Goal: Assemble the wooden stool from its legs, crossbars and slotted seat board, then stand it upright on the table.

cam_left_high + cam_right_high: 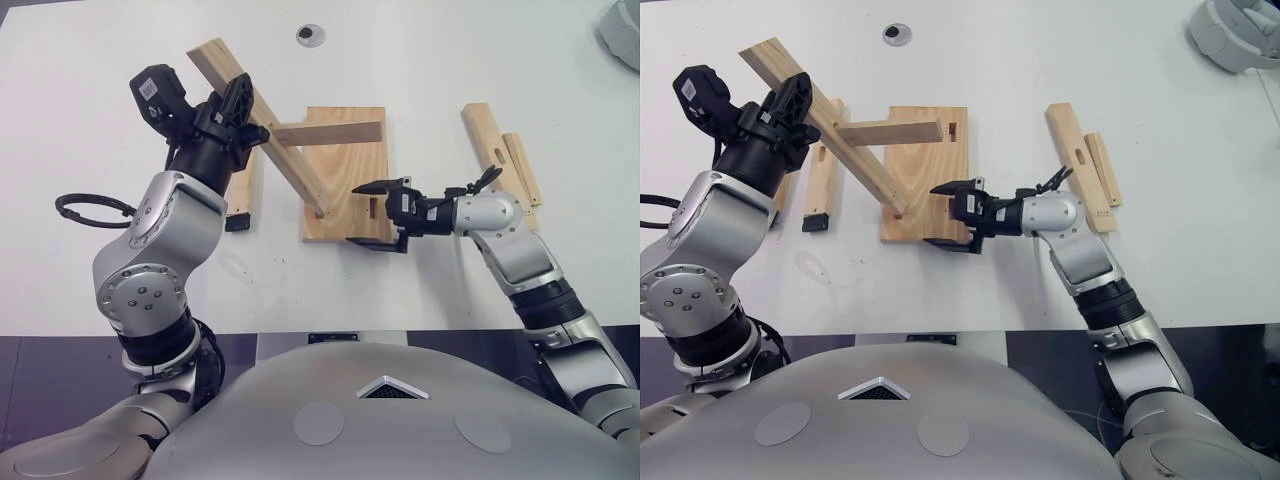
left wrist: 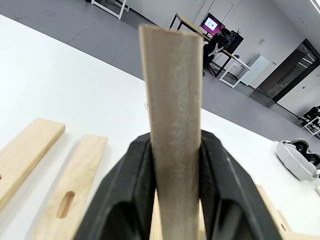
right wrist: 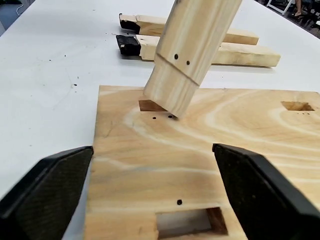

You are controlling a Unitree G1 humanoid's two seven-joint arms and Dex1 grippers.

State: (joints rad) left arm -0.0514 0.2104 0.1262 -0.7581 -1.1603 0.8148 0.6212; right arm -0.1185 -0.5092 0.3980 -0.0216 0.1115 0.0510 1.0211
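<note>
My left gripper [image 1: 243,112] is shut on a wooden leg [image 1: 285,150], held tilted above the table. A crossbar [image 1: 335,131] sticks out sideways from that leg. The leg's lower end [image 3: 175,92] rests at a slot [image 3: 149,106] in the slotted seat board [image 1: 345,180], which lies flat on the table. At the board's near right edge my right gripper [image 1: 365,213] is open, one finger [image 3: 45,187] on each side of the board's corner area. In the left wrist view the leg [image 2: 175,140] stands between the black pads.
Two more legs with black caps [image 1: 240,200] lie left of the board under my left arm. Two wooden pieces [image 1: 490,145] [image 1: 522,168] lie to the right. A black round hole [image 1: 311,36] is at the table's far side; a cable loop [image 1: 90,212] is at left.
</note>
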